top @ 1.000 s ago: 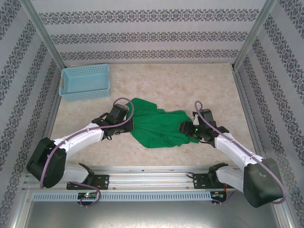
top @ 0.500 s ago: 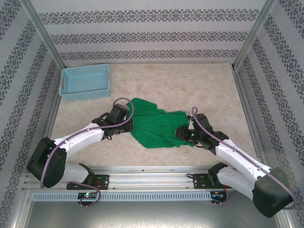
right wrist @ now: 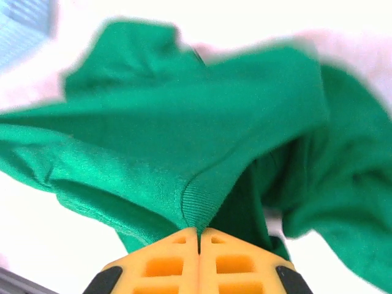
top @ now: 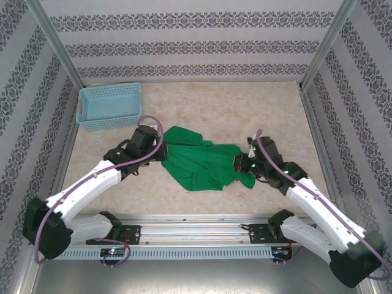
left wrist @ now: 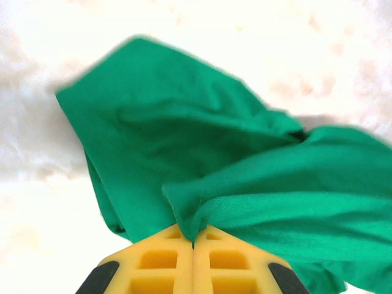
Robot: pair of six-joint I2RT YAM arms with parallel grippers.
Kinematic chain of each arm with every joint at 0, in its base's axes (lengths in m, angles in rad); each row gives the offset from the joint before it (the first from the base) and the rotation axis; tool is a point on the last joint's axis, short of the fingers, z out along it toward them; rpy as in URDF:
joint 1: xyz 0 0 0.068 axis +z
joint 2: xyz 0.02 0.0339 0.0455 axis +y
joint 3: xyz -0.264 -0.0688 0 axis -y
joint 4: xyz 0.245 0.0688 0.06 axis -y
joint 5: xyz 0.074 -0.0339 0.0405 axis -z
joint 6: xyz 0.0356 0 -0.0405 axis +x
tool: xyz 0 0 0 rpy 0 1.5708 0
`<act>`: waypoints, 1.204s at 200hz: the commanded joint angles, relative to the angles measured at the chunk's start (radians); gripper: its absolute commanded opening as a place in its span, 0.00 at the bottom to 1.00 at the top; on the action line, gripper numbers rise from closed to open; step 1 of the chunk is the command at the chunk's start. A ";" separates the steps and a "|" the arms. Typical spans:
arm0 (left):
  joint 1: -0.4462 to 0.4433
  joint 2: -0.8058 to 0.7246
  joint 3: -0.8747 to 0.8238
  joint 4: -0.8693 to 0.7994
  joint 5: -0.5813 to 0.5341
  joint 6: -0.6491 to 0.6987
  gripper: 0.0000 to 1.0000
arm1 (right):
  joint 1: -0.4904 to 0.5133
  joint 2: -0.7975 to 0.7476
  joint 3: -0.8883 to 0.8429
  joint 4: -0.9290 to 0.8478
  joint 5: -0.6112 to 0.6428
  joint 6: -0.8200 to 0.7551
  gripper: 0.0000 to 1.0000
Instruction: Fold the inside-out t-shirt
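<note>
Between left claw (left wrist: 193, 244), right claw (right wrist: 199, 235): t-shirt (top: 202, 164).

You're looking into a robot test cell, a lab rig rather than a lived-in room, whatever the decoration suggests. The walls (top: 196, 46) are flat panels papered in bands of grey floral pattern, held between bare aluminium posts (top: 56, 46) at the corners. The table (top: 245, 110) has a marble-look top. Along its near edge runs a metal rail (top: 196, 228) with circuit boards on it, and the left arm (top: 92, 180) and the right arm (top: 318, 205) are bolted there side by side. At the table's far left corner sits a light blue basket (top: 110, 105).
</note>
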 commanded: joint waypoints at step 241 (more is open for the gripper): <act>0.132 -0.035 -0.040 -0.308 -0.163 0.012 0.63 | -0.004 0.132 -0.174 0.001 0.232 -0.071 0.65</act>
